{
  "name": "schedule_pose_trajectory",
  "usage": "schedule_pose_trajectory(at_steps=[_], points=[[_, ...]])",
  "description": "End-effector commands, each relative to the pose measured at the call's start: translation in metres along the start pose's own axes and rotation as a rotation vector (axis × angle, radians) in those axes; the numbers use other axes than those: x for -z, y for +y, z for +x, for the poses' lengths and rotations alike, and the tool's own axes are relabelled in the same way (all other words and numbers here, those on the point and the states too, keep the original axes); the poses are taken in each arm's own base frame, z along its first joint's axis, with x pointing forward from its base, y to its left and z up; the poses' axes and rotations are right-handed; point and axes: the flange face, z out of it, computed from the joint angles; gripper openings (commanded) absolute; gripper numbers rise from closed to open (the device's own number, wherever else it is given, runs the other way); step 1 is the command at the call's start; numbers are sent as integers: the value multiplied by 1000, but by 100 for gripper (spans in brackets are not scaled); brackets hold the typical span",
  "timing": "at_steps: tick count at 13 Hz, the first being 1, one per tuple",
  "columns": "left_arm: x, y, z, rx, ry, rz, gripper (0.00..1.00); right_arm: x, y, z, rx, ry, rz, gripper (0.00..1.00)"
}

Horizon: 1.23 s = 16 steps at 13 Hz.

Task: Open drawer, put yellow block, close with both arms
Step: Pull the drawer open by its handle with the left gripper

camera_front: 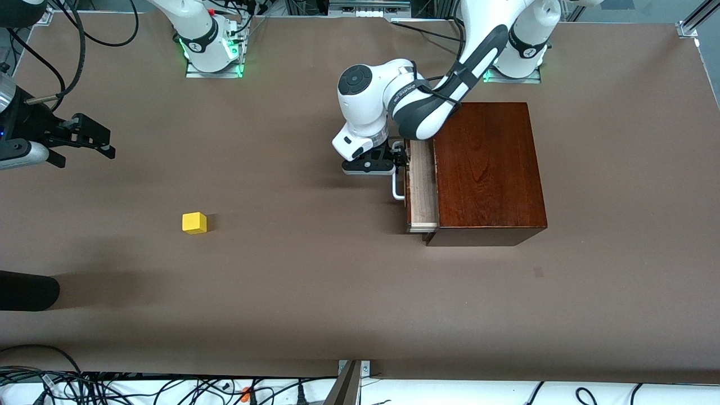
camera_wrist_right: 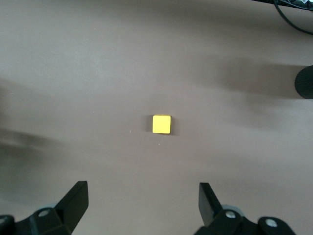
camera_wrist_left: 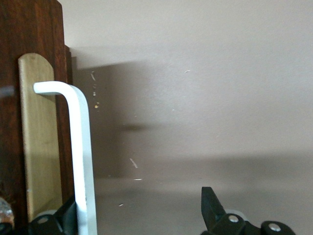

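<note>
The drawer (camera_front: 422, 188) of the reddish-brown wooden box (camera_front: 489, 169) is pulled out a little, and a strip of its pale interior shows. My left gripper (camera_front: 400, 160) is at the white bar handle (camera_front: 398, 183), open. In the left wrist view the handle (camera_wrist_left: 80, 152) runs close against one of the fingers (camera_wrist_left: 66, 215), and the other finger stands well apart from it. The yellow block (camera_front: 194, 223) lies alone on the brown table toward the right arm's end. My right gripper (camera_front: 84, 147) hangs open and empty above the table there; its wrist view shows the block (camera_wrist_right: 162, 124) ahead of the jaws.
A black rounded object (camera_front: 28, 291) juts over the table at the right arm's end, nearer to the front camera than the block. Cables (camera_front: 84, 385) lie along the table's front edge. Bare brown table separates the block from the box.
</note>
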Motion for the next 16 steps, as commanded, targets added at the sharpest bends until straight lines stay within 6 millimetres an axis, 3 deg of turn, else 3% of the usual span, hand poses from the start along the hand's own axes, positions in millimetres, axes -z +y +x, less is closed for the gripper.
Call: schedule_pose_trajectory(at_steps=[1, 3, 10, 16], points=[[3, 35, 5, 23, 18, -158, 100, 6, -3, 1, -11, 0, 0, 100], [8, 44, 6, 27, 21, -177, 100, 6, -2, 1, -13, 0, 0, 100], [11, 45, 8, 44, 5, -193, 100, 6, -4, 1, -10, 0, 0, 100], [60, 28, 21, 43, 45, -144, 100, 6, -2, 1, -5, 0, 0, 100]])
